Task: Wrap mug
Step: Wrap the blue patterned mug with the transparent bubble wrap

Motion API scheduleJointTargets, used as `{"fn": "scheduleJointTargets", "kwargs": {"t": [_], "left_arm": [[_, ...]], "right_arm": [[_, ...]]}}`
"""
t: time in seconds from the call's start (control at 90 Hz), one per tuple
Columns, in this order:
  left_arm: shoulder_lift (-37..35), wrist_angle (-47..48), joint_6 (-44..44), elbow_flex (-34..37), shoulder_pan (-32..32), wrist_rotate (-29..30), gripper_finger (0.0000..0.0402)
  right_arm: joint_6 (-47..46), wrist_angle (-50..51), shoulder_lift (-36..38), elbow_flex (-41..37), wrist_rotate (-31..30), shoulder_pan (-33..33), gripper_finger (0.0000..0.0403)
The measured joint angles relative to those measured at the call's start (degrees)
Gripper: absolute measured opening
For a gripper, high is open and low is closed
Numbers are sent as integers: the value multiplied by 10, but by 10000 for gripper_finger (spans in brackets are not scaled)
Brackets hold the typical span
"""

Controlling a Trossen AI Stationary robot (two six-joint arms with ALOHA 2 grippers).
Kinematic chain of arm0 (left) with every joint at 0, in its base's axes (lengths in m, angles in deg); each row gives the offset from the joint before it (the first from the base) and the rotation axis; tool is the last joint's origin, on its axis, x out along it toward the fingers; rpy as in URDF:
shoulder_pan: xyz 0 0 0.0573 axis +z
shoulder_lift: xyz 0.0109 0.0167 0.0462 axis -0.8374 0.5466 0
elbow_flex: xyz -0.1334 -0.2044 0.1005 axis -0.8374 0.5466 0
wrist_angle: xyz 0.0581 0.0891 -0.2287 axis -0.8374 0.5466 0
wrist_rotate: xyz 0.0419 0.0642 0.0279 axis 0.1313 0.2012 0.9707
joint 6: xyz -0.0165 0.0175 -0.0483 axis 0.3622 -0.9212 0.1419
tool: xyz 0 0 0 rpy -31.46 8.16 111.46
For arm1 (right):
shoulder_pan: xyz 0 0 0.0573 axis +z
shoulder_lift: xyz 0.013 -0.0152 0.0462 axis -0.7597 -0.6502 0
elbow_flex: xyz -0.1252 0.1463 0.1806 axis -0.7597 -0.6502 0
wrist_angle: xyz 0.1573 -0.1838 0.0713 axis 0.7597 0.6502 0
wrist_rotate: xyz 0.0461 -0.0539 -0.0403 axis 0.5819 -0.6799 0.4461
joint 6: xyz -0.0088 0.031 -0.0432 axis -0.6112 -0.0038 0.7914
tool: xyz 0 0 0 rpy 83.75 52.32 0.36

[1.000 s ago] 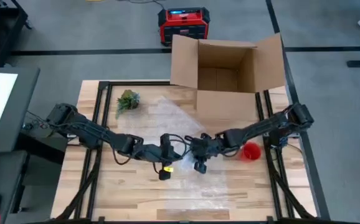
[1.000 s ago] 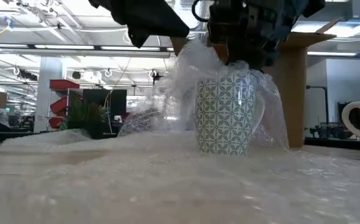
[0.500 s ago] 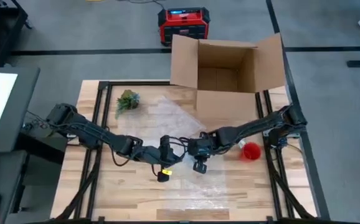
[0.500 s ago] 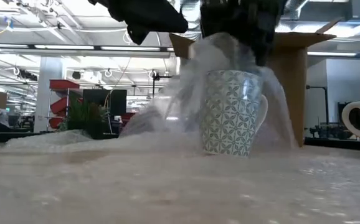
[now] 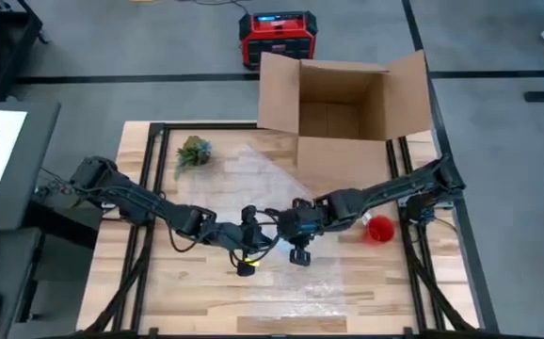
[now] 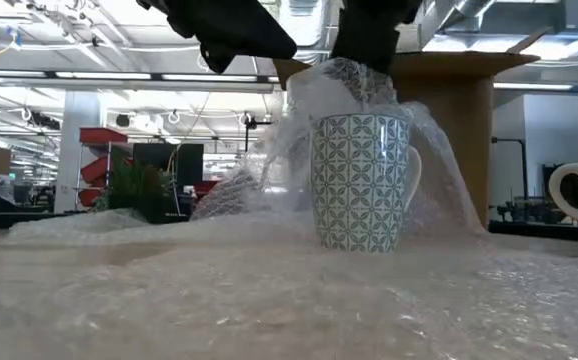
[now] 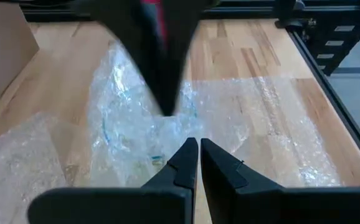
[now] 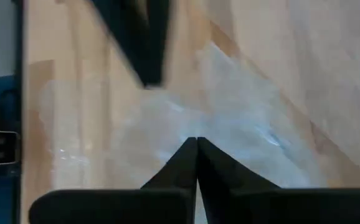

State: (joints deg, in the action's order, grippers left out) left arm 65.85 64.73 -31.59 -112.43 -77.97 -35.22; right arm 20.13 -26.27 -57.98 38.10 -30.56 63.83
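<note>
A white mug (image 6: 359, 180) with a teal pattern stands upright on a sheet of clear bubble wrap (image 5: 291, 282) at the table's middle. The wrap (image 6: 439, 170) rises behind the mug, down its sides and over its rim. In the high view both grippers hide the mug. My right gripper (image 5: 283, 229) is shut just above the rim, on the peak of the wrap. My left gripper (image 5: 261, 240) is shut close on the mug's left, its tips (image 7: 198, 144) pointing at the wrap. My right gripper pinches the gathered wrap (image 6: 347, 72) between its two fingers, right above the mug's rim, coming from above. The wrap hangs from there down around the mug, its lower part on the table. Whether my left gripper touches the wrap, I cannot tell.
A red mug (image 5: 378, 229) stands to the right of the grippers. An open cardboard box (image 5: 343, 104) fills the far middle and right. A small green plant (image 5: 193, 151) lies at the far left. Bare wood lies along the near edge.
My right gripper has moved toward the table's left with the wrap, drawing it over the mug's rim. The mug tipped toward the right half a second ago and now stands upright again, shifted slightly left.
</note>
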Motion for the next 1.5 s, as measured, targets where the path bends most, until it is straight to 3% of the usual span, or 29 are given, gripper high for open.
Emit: {"fn": "scheduleJointTargets", "kwargs": {"t": [0.344,0.489,0.933,1.111,1.244,1.5], "left_arm": [[-3,5,1,1,-8,-1,0],[-3,10,7,1,-7,3,0],[-3,6,6,0,-7,0,0],[-3,6,6,0,-7,-1,0],[-3,7,6,0,-7,-1,0],[-3,9,11,0,-8,-1,0]], "right_arm": [[-4,24,-115,-14,-4,-24,0],[-4,23,-130,-13,13,-29,0],[-20,52,8,-16,-12,-15,0],[-70,81,39,-15,-57,-1,0],[-104,116,6,-17,-75,-2,0],[-101,82,-96,-15,-71,-10,0]]}}
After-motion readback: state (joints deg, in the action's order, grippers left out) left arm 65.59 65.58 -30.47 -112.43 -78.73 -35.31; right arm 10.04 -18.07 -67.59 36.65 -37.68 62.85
